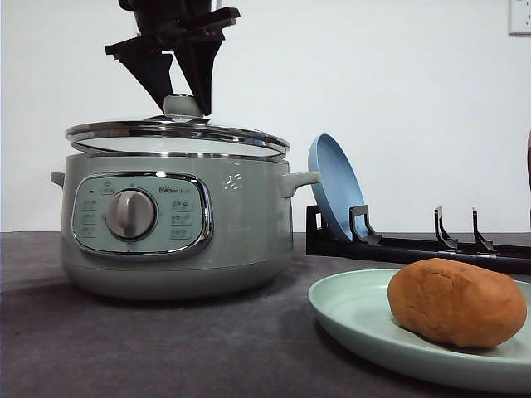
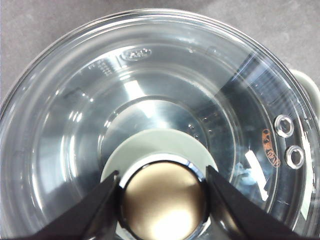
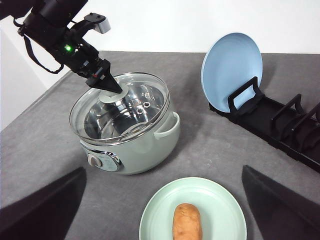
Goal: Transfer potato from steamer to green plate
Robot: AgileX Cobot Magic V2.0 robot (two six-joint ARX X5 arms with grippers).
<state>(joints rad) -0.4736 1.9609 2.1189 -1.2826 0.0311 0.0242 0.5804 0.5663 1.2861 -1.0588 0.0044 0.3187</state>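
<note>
Front view: the potato lies on the green plate, near right, well apart from the left gripper clamped on the lid knob over the steamer. Left wrist view: jaws hug the knob. Right wrist view: right gripper jaws wide apart above the potato

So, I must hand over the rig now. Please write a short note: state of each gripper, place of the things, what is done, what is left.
Left gripper: its fingers stand on both sides of the knob of the glass lid on the large pale green steamer; the lid looks tilted, not fully seated.
Right gripper: open, above the plate, holding nothing.
Orange-brown oval potato: lies on the wide pale green plate. The steamer pot looks empty through the glass.
Done: the transfer.
Left, probably: seat the lid, release the knob.
</note>
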